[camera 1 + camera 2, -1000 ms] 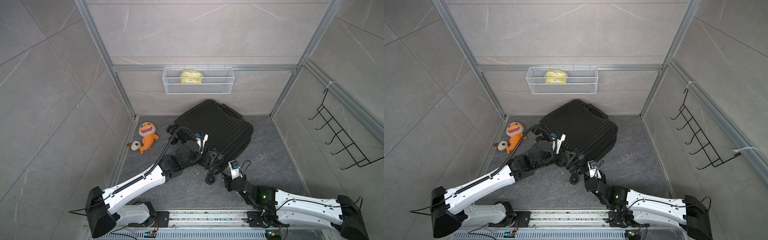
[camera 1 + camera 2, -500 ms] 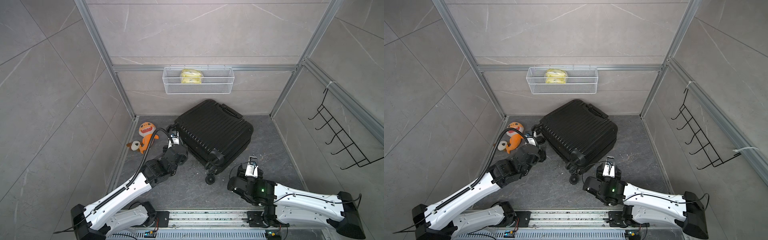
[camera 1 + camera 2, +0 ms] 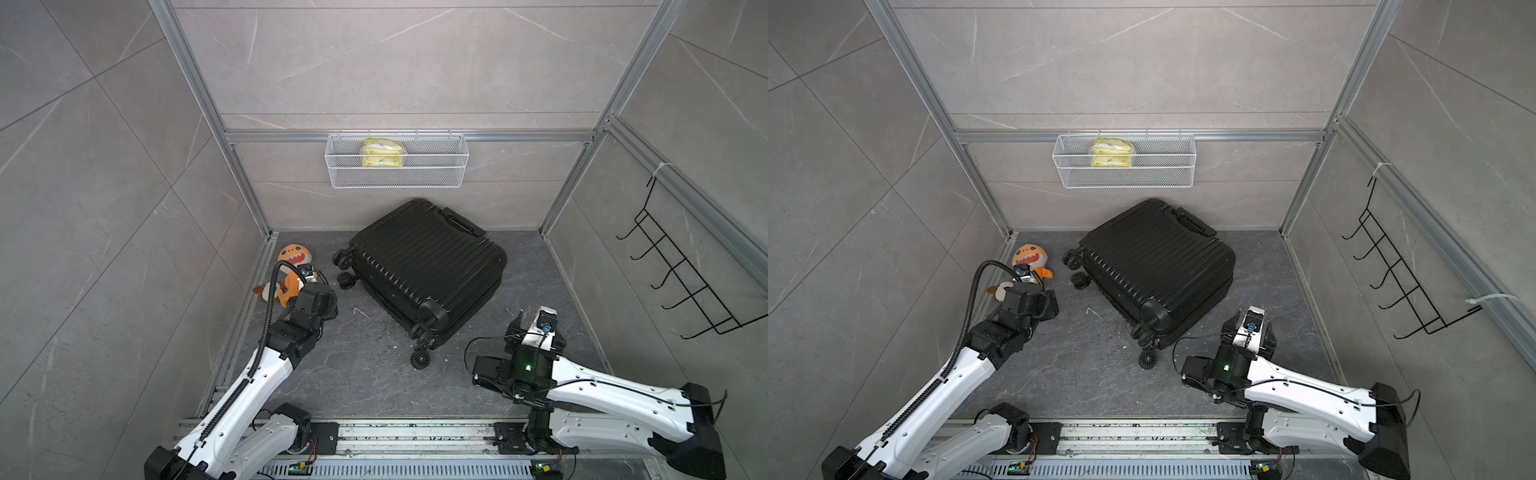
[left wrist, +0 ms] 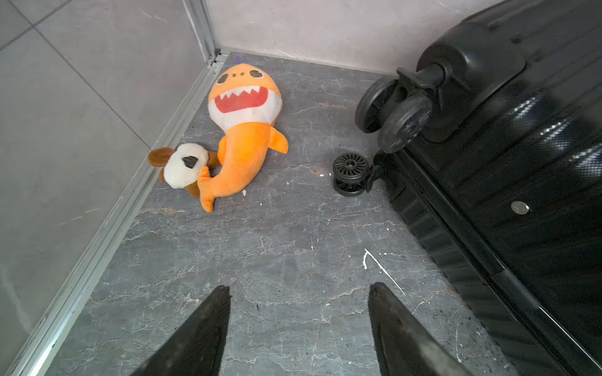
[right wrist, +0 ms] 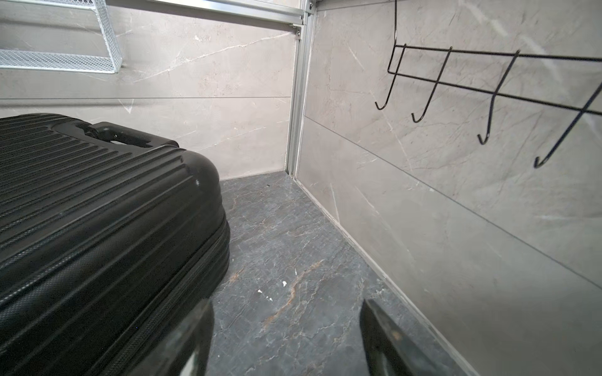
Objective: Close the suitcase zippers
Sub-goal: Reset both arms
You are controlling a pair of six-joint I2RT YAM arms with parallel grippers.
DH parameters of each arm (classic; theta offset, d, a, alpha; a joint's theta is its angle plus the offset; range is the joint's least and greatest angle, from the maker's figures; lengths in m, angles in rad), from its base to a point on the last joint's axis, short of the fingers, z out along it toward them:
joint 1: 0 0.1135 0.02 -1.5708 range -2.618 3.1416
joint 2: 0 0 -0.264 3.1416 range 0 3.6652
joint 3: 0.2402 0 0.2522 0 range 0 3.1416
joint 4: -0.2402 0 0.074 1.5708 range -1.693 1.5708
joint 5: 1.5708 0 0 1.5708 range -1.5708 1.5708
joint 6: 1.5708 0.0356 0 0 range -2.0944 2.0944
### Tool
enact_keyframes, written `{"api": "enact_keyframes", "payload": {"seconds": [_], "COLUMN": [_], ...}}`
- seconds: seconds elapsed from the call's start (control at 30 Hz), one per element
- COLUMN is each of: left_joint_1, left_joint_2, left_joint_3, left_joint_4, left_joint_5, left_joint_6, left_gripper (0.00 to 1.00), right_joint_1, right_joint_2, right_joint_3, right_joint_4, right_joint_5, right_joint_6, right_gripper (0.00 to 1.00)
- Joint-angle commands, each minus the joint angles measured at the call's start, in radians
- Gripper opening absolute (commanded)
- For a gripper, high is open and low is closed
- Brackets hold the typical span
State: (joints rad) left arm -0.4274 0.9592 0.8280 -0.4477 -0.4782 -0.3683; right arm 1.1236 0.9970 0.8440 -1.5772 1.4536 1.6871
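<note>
**Item: the suitcase (image 3: 424, 266).** We record it lying flat on the floor (image 3: 365, 374), ribbed shell up and halves together, set diagonally between the two arms. Its wheeled end faces near-left and its handle end faces far-right.

**Item: the zippers (image 5: 195, 267).** We see the track as a thin seam around the side wall. We cannot make out the pulls in any view, so we cannot say how much of the track is left to close.

**Item: left gripper (image 4: 298, 286).** Its jaws stand apart and empty above bare floor. The suitcase lies to its right, with the wheels near and slightly farther in.

**Item: right gripper (image 5: 286, 302).** Its jaws are also spread, holding nothing. The seamed side wall sits just beside it, to its left.

**Deciding relation.** The case's near-right wall runs alongside the right gripper, while the wheeled end faces the left one. We judge the right arm better placed for the seam on that wall, and either arm must first find a pull.

**Sundries.**
- Orange shark plush (image 4: 244, 130) and small brown-and-white plush (image 4: 182, 166), on the floor at far left.
- Wire basket (image 3: 397, 160) on the far wall, holding a yellow packet (image 3: 381, 152).
- Hook rack (image 5: 488, 81) on the right wall.
</note>
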Motion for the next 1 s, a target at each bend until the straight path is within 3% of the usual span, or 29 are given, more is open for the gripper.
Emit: {"api": "enact_keyframes", "payload": {"seconds": [0.0,0.03,0.07,0.1,0.17,0.3,0.33,0.43,0.63,0.73,0.97], "left_joint_1": [0.008,0.008,0.009,0.009,0.010,0.020,0.026,0.048,0.122,0.164,0.315], "left_joint_2": [0.028,0.033,0.036,0.036,0.034,0.033,0.033,0.025,0.009,0.011,0.104], "left_joint_3": [0.037,0.040,0.042,0.045,0.049,0.046,0.045,0.026,-0.060,-0.145,-0.326], "left_joint_4": [0.035,0.035,0.035,0.036,0.035,0.044,0.046,0.076,0.194,0.337,0.666], "left_joint_5": [0.102,0.112,0.127,0.139,0.141,0.118,0.108,0.060,-0.033,-0.064,0.106], "left_joint_6": [0.041,0.043,0.043,0.052,0.067,0.110,0.120,0.127,0.200,0.266,0.333], "left_gripper": [0.70,0.70,0.70,0.70,0.70,0.71,0.71,0.71,0.72,0.72,0.73], "right_joint_1": [-0.018,-0.047,-0.124,-0.230,-0.420,-0.688,-0.717,-0.765,-0.961,-1.036,-1.114], "right_joint_2": [-0.067,-0.104,-0.165,-0.233,-0.319,-0.191,-0.161,-0.093,0.023,0.080,0.162], "right_joint_3": [0.000,-0.035,-0.107,-0.165,-0.213,-0.153,-0.152,-0.159,-0.181,-0.205,-0.312], "right_joint_4": [0.266,0.506,0.810,0.981,1.094,1.133,1.160,1.254,1.407,1.486,1.705], "right_joint_5": [-0.053,-0.133,-0.293,-0.462,-0.657,-0.976,-0.999,-0.972,-1.085,-1.115,-1.097], "right_joint_6": [-0.593,-0.891,-1.207,-1.320,-1.410,-1.463,-1.456,-1.443,-1.405,-1.419,-1.426], "right_gripper": [0.76,0.76,0.77,0.75,0.75,0.77,0.77,0.80,0.82,0.84,0.85]}}
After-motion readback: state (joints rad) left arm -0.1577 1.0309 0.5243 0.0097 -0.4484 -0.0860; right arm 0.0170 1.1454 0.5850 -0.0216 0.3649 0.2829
